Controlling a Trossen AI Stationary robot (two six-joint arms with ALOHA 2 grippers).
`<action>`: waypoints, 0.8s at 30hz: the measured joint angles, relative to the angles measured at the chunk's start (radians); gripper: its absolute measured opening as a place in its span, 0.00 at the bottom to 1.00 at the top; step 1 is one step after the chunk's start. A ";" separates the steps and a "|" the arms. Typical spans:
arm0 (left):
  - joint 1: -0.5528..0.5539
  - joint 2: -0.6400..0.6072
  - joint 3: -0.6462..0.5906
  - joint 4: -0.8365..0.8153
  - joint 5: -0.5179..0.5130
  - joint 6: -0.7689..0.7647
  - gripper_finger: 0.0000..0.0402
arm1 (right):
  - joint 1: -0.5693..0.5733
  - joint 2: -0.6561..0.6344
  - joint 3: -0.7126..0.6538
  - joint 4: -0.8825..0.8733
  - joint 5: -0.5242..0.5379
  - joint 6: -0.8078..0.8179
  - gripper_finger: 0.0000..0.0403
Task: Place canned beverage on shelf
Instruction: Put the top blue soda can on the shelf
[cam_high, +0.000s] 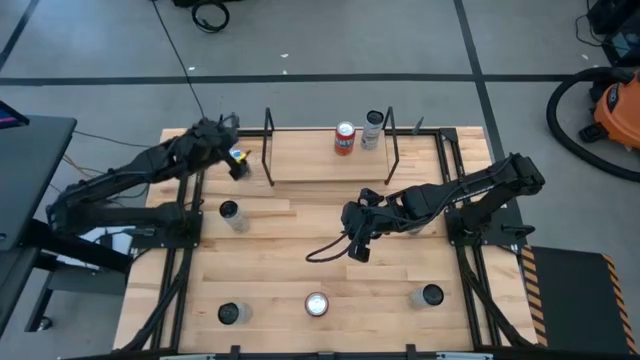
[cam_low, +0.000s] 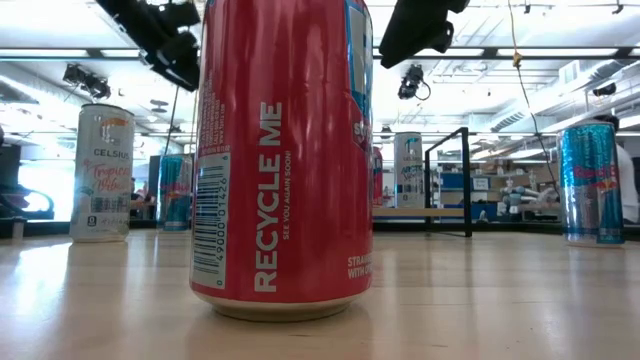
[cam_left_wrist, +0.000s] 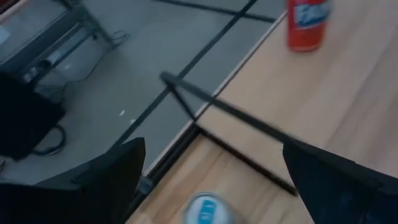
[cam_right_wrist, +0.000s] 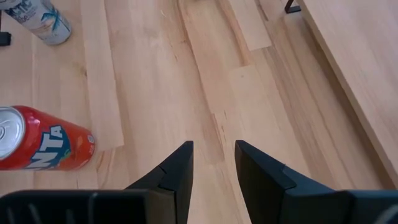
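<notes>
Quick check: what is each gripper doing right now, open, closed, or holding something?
Left gripper: open, holding nothing, beside the shelf's left upright.
Right gripper: fingers slightly apart, empty, over the table middle.

My left wrist view is blurred: the blue-topped can (cam_left_wrist: 204, 210) between my left hand's fingers (cam_left_wrist: 118, 180) is cut off. Beyond my right hand (cam_right_wrist: 213, 155), the Fanta can (cam_right_wrist: 37, 138) is cropped. The big red can (cam_low: 285, 150) hides the shelf (cam_low: 420, 212).

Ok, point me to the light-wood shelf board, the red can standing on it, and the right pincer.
Light-wood shelf board (cam_high: 310, 162), high view, bare wood.
Red can (cam_high: 344, 139), high view, its side.
Right pincer (cam_right_wrist: 213, 163), right wrist view, between its fingertips.
</notes>
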 joint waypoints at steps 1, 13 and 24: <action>0.025 0.005 0.000 -0.003 0.014 0.013 0.97 | 0.000 0.000 0.000 0.000 0.000 0.000 0.31; 0.299 0.022 0.000 0.004 0.284 0.021 0.97 | 0.000 0.000 0.000 0.000 0.000 -0.005 0.31; 0.379 0.022 -0.001 -0.052 0.397 -0.034 0.97 | -0.001 0.000 0.000 0.000 0.001 -0.009 0.31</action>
